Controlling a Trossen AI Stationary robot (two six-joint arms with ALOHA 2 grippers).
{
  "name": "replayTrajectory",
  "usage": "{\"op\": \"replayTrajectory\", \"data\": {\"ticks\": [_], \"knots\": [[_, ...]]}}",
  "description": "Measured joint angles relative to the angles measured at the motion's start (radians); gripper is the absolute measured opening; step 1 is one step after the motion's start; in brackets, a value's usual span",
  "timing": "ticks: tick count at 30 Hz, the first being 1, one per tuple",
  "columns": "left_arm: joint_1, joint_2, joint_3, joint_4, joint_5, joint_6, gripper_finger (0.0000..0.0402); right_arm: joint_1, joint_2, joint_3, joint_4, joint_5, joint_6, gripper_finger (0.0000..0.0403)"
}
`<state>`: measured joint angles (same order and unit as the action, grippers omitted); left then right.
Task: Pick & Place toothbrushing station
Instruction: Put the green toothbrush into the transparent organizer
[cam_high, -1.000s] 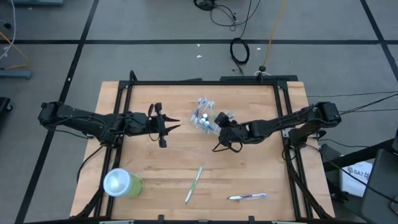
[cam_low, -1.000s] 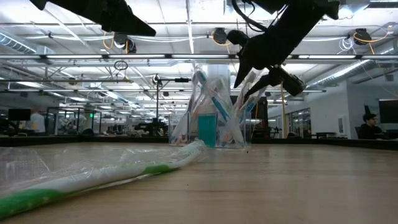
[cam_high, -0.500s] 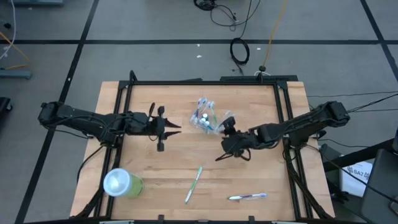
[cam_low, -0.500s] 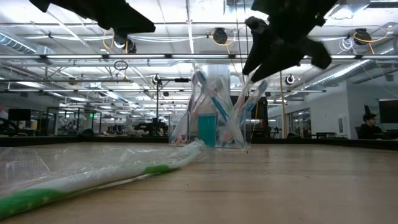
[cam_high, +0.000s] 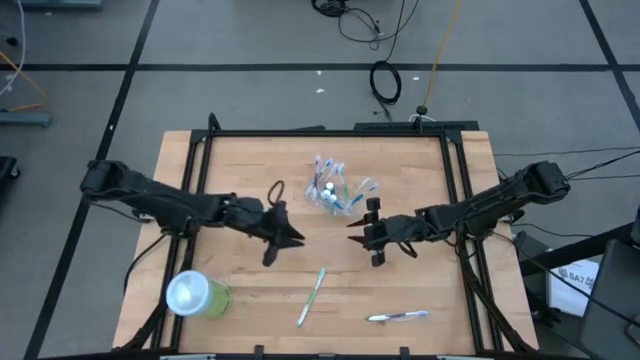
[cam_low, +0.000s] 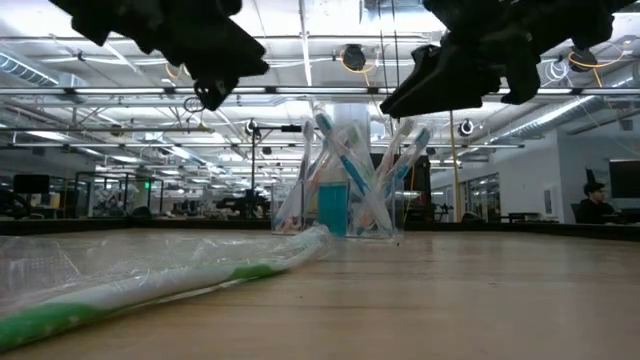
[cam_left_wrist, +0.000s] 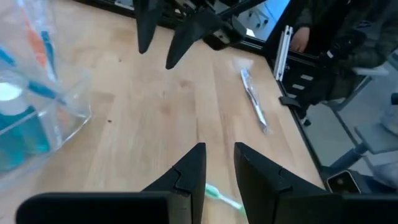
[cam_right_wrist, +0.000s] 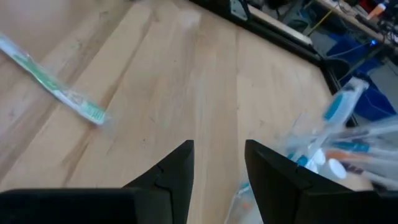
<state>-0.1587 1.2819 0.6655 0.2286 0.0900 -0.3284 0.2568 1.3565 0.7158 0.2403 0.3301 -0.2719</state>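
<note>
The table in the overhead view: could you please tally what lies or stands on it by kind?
Clear cup stuffed with toothbrushes and tubes: 1 (contents too crowded to count)
Loose wrapped toothbrushes: 2, a green one and a blue one
Lime-green tumbler: 1
Total: 4

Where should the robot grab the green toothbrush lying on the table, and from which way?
Probably at the middle of the green toothbrush, coming straight down from above. It lies flat and alone on the bare table, long and thin, so the fingers should close across its narrow width. The left end effector, fingers open, looks nearest.
</note>
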Motion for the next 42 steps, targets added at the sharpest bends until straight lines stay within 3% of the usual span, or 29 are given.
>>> {"op": "replayTrajectory", "data": {"ticks": [14,22,29,34,39,42], "knots": [[-0.047,0.267,0.093,0.049,0.071,-0.127,0.0088,-0.015,-0.056,0.000,0.010,-0.100,-0.041,0.0135],[-0.085,0.374,0.097,0.095,0.092,-0.188,0.0088,-0.022,-0.056,0.000,0.039,-0.100,-0.178,0.0135],[-0.118,0.409,0.097,0.100,0.066,-0.389,0.0088,-0.049,-0.056,0.000,0.115,-0.101,-0.270,0.0135],[-0.180,0.409,0.117,0.124,0.062,-0.408,0.0088,-0.079,-0.056,0.000,0.168,-0.100,-0.352,0.0135],[-0.200,0.409,0.177,-0.030,-0.015,-0.415,0.0088,-0.113,-0.056,0.000,0.204,-0.101,-0.402,0.0135],[-0.199,0.418,0.184,-0.043,-0.057,-0.437,0.0098,-0.135,-0.056,0.001,0.208,-0.131,-0.419,0.0135]]}}
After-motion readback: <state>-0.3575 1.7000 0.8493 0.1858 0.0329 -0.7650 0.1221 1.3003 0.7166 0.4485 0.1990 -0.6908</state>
